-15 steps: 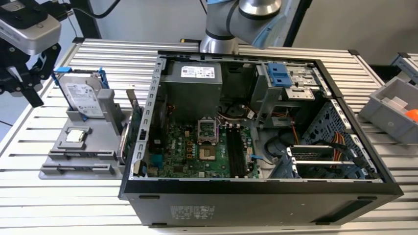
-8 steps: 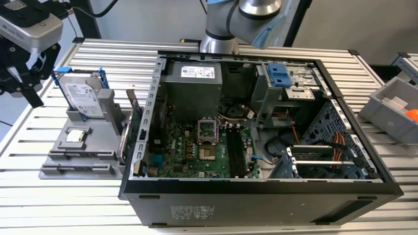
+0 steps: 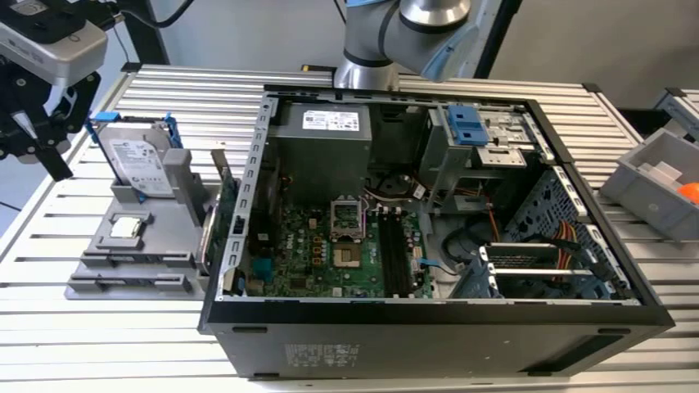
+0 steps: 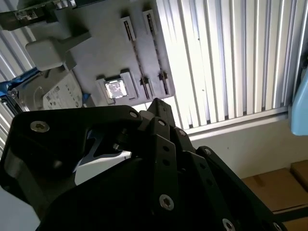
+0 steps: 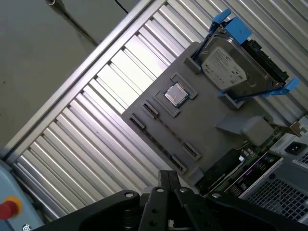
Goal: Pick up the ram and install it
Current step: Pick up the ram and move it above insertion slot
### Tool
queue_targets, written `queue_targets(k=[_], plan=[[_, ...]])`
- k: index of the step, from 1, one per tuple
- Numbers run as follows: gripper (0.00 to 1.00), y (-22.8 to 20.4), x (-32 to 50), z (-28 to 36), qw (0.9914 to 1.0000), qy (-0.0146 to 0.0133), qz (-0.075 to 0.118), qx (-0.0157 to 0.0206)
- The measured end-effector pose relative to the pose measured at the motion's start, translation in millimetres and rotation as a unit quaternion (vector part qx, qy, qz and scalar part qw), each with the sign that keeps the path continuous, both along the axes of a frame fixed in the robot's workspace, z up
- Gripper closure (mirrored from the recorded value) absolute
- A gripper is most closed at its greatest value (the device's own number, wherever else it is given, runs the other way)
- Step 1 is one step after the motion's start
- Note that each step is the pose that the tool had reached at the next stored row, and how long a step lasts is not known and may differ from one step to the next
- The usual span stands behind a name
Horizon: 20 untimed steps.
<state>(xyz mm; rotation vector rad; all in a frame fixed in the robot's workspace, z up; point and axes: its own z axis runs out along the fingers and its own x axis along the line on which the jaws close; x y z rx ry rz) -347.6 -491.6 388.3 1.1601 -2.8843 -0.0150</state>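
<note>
Exterior view first, from its left. The gripper [image 3: 35,160] hangs above the slatted table's [image 3: 110,360] edge, beside the grey holder tray [image 3: 93,286] and well apart from the computer case [image 3: 437,327]. It is closed, with nothing to be seen between its fingers. A dark, narrow shape points down beneath it. That is part of the gripper itself.

The tray stands its parts upright or flat so each can be taken cleanly from above. The hard drive [image 3: 140,164] in its blue frame sits on edge at the back, and the processor chip [image 3: 127,228] lies flat in a recess. The long narrow slots [image 3: 131,262] at the front, cut for a thin stick, each hold one on edge, seen in both wrist views too.

Just beside the tray the green card [image 3: 224,217] stands on edge against the case. The case lies open on its side, so the motherboard [image 3: 317,254] faces upward. Its dark memory sockets [image 3: 395,254] run side by side, and I cannot tell whether a stick sits in one. A grey bin [image 3: 656,180] sits at the exterior view's right.
</note>
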Motion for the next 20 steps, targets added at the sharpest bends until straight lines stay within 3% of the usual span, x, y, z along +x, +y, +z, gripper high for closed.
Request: queue_targets(k=[10, 20], plan=[[1.00, 0.0, 0.0, 0.0, 0.99972, 0.0000, 0.024, -0.0030], [1.00, 0.1, 0.0, 0.0, 0.99890, 0.0000, 0.047, -0.0062]])
